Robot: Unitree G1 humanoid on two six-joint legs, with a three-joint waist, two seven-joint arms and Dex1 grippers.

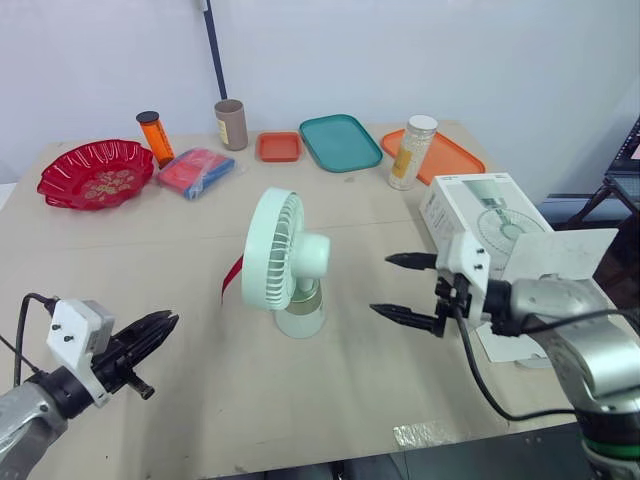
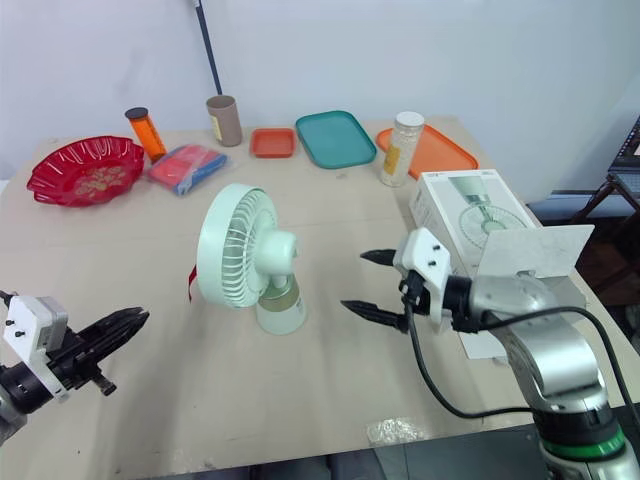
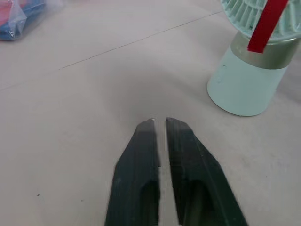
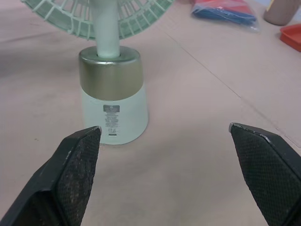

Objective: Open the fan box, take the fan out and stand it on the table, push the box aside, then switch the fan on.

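The fan (image 1: 285, 262) stood upright near the middle of the table (image 1: 300, 400). The box (image 1: 480, 205) lay at the right edge, its flap open. Between the two hung the right gripper (image 1: 380, 284), jaws spread wide, facing the fan's base. The left gripper (image 1: 165, 325), jaws slightly apart, hung near the front-left corner.

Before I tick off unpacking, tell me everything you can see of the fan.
The fan looks like pale mint plastic: a round slatted grille over a cylindrical base with a gold band and small label. A red ribbon hangs from the grille. It stands upright mid-table, touching only the table; the right gripper, fingers open, points at it, apart.
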